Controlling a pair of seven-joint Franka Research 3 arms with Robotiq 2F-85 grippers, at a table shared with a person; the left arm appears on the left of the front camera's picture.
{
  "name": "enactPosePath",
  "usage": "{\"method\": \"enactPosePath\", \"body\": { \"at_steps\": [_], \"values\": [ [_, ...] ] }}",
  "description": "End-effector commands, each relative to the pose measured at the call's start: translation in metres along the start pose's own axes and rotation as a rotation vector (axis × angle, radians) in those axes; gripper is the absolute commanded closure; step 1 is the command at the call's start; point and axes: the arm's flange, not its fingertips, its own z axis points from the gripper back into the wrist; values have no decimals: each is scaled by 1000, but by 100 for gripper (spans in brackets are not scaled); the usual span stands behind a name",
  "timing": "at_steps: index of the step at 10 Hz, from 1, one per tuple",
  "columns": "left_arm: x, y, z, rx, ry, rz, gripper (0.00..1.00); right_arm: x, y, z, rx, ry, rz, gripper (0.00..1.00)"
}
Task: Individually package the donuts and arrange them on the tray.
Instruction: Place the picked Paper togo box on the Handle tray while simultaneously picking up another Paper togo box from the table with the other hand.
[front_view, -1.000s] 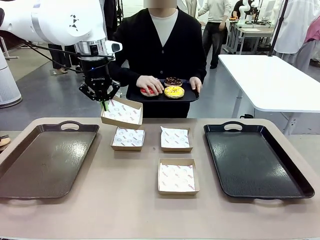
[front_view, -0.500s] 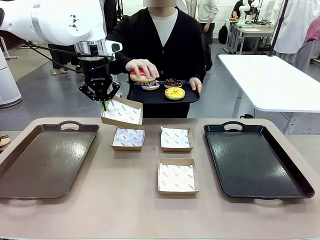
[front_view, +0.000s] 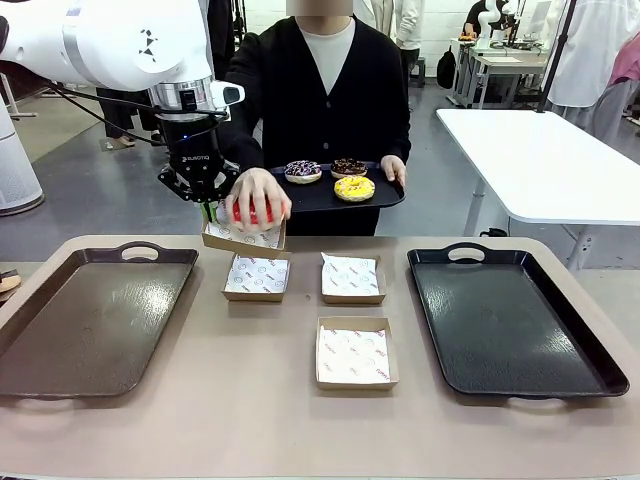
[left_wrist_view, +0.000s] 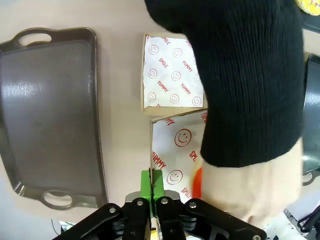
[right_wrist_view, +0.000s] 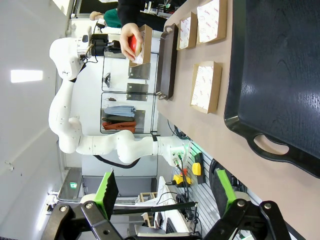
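Left gripper (front_view: 208, 207) pinched shut on the raised box (front_view: 246, 239) rim, upper left of frame; person's hand (front_view: 258, 192) holds the red donut (front_view: 250, 214) in it, probably not released, so next I keep it level, then carry to the tray (front_view: 90, 320).

Glossy red donut (front_view: 251, 214), yellow sprinkled donut (front_view: 354, 188), black tray (front_view: 505, 325), brown tray (front_view: 90, 320), tan boxes (front_view: 357, 382) w/ white red-print liners (front_view: 352, 355).

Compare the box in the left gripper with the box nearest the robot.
The held box hangs above the table, pinched at its rim by the left gripper; the near box lies flat, untouched. A hand holds the red donut over the held box; the near box is empty. Both: cardboard, printed paper liner.
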Motion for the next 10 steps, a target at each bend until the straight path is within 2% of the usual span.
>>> {"method": "enactPosePath", "body": {
  "at_steps": [1, 10],
  "values": [
    [-5, 3, 1, -9, 6, 10, 100, 1, 1, 0, 2, -9, -6, 0],
    [-5, 3, 1, -9, 6, 10, 100, 1, 1, 0, 2, -9, -6, 0]
  ]
}}
